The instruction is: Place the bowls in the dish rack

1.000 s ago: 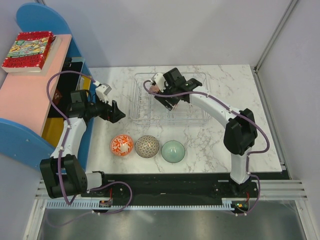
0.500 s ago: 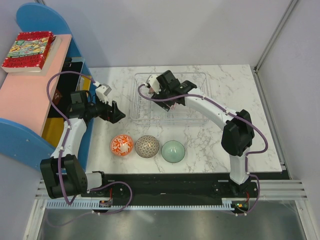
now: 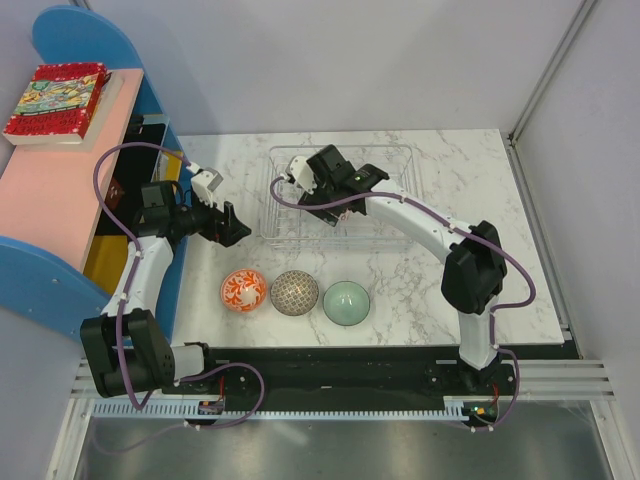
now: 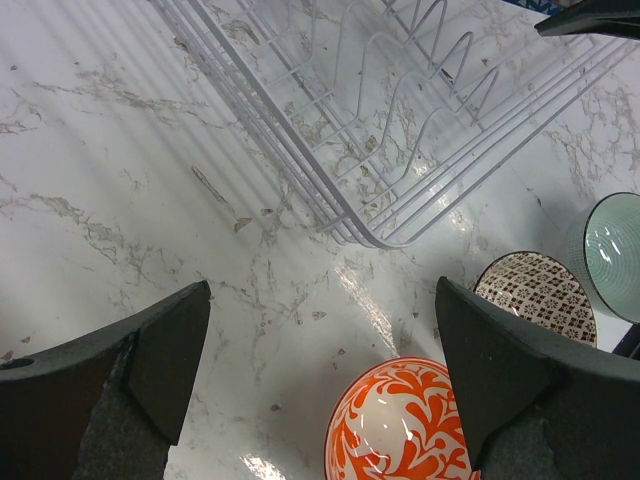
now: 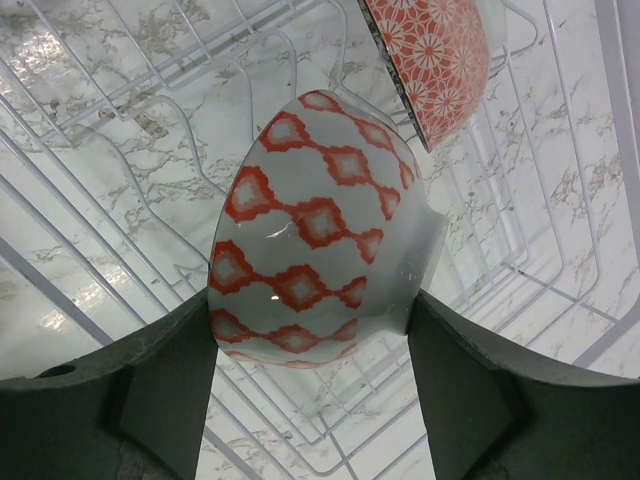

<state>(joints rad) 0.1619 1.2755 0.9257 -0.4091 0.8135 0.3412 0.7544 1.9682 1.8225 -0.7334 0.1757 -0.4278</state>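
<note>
A floral bowl (image 5: pixel 430 60) is racked; a diamond bowl (image 5: pixel 320 260) is grasped by the right end effector (image 5: pixel 312 385) above the rack (image 3: pixel 395 238). The orange bowl (image 3: pixel 244 290), lattice bowl (image 3: pixel 295 292) and mint bowl (image 3: pixel 346 302) are left on the table (image 3: pixel 450 170); the left end effector (image 4: pixel 320 370) is spread.

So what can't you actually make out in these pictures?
- Top view: the diamond-patterned bowl in the right jaws is hidden under the right arm.
- Right wrist view: a second red-patterned bowl is cut off by the top edge.
- Left wrist view: the mint bowl is cut by the right edge.
</note>
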